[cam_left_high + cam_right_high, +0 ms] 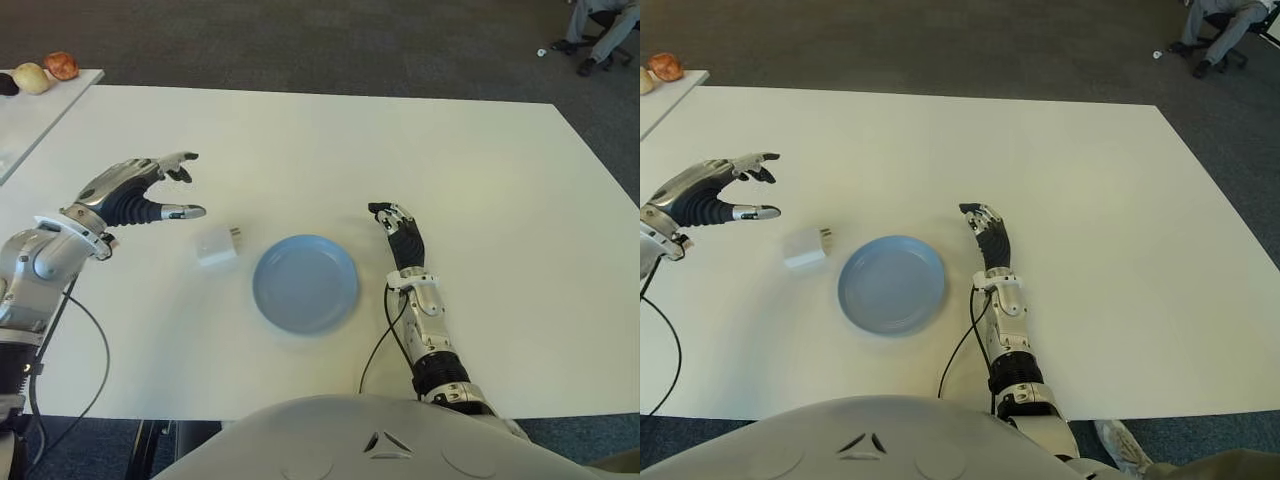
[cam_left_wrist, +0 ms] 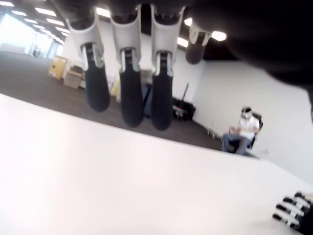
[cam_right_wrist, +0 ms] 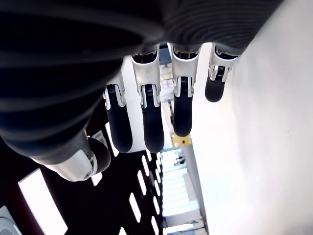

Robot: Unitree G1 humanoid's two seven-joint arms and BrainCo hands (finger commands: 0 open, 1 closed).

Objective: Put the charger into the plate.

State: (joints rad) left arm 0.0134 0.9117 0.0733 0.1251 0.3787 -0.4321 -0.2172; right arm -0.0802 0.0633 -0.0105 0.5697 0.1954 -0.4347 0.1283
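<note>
- Nearest the head camera in the left eye view, the robot's grey torso point(image 1: 370, 435) fills the lower edge, at 6 o'clock from the blue plate point(image 1: 305, 283).
- White table point(image 1: 480, 180) carries the plate, and the white charger point(image 1: 217, 244) lies flat just beside the plate at its 10 o'clock, prongs pointing toward it, not touching it.
- Left robot hand point(image 1: 140, 190) hovers at 10 o'clock from the charger, fingers spread wide and holding nothing.
- Right robot hand point(image 1: 398, 228) shows at 2 o'clock from the plate, fingers loosely extended, nothing in them.
- Far off at 10 o'clock, a side table point(image 1: 40, 110) holds a few rounded objects point(image 1: 45, 70).
- Right eye view: same layout; a seated person's legs point(image 1: 1220, 25) show at the far 1 o'clock corner.
- Left wrist view: the left hand's fingers point(image 2: 129, 93) hang straight over bare table, empty; a seated person point(image 2: 242, 131) is in the background.
- Right wrist view: the right hand's fingers point(image 3: 146, 122) are extended beside the table surface, gripping nothing.
</note>
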